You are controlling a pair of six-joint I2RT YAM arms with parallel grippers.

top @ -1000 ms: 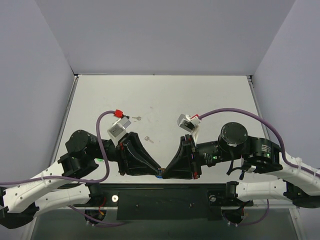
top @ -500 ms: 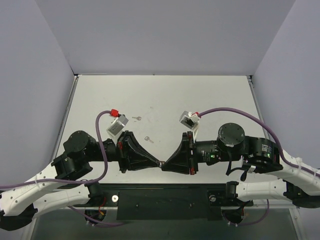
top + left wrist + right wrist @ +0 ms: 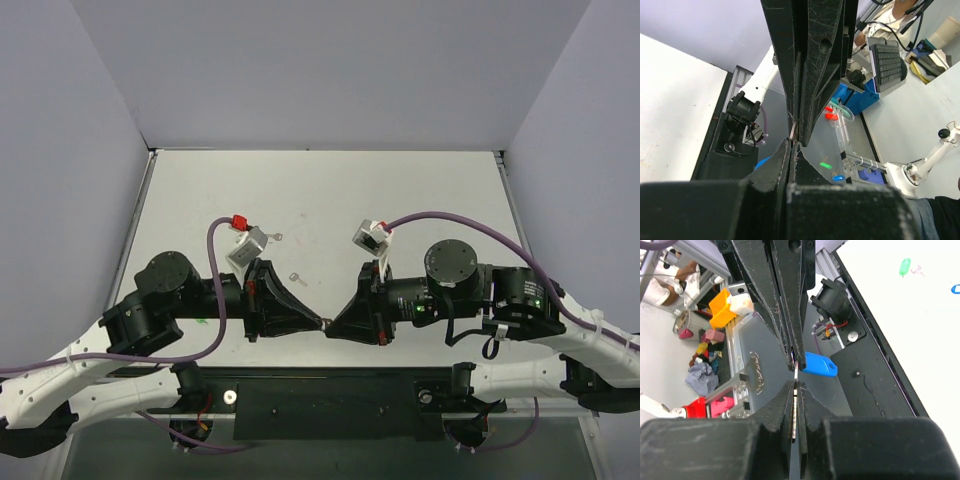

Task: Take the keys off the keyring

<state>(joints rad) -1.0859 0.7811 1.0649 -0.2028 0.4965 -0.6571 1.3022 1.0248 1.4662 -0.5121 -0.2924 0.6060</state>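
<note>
My left gripper (image 3: 315, 322) and right gripper (image 3: 331, 326) meet tip to tip above the table's near edge, both shut. In the right wrist view my right gripper (image 3: 795, 386) is shut on a thin silvery metal piece seen edge-on, the keyring (image 3: 796, 374). The left gripper's fingertips (image 3: 799, 354) are clamped on the same metal, with a key's blue tag (image 3: 820, 365) hanging beside them. In the left wrist view the left gripper (image 3: 791, 145) is shut, and the silvery piece (image 3: 793, 131) bridges to the right fingers (image 3: 812, 75). The metal is too thin to tell key from ring.
Two tiny loose silvery keys lie on the white table (image 3: 400, 190), one (image 3: 277, 237) behind the left wrist and one (image 3: 297, 279) between the arms. A green tag (image 3: 904, 266) lies on the table in the right wrist view. Grey walls enclose three sides.
Both grippers stay shut and joined. Their meeting point has moved down and away from the near edge, and both wrists have shifted with it.
</note>
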